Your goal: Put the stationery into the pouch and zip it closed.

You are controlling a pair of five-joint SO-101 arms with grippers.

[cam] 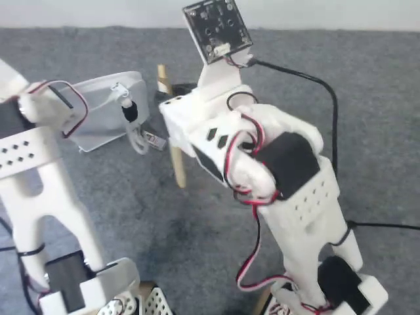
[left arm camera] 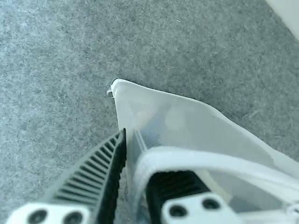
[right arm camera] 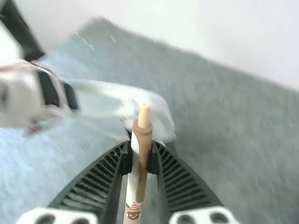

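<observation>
A translucent white pouch (cam: 105, 108) lies on the grey carpet at the back left. My left gripper (left arm camera: 134, 150) is shut on the pouch (left arm camera: 196, 126), pinching its near edge between the black fingers (left arm camera: 110, 172). A wooden pen (cam: 177, 164) stands nearly upright just right of the pouch, its tip (cam: 161, 71) pointing away. My right gripper (right arm camera: 139, 150) is shut on the wooden pen (right arm camera: 141, 126), with the pouch (right arm camera: 117, 100) just beyond the pen's tip. The left arm (right arm camera: 28, 93) shows beside the pouch.
A black piece (cam: 129, 111) with a white cord (cam: 138, 141) sits at the pouch's right edge, and a small item (cam: 154, 139) lies beside it. A black cable (cam: 328, 98) runs across the carpet at the right. Open carpet lies in front between the arms.
</observation>
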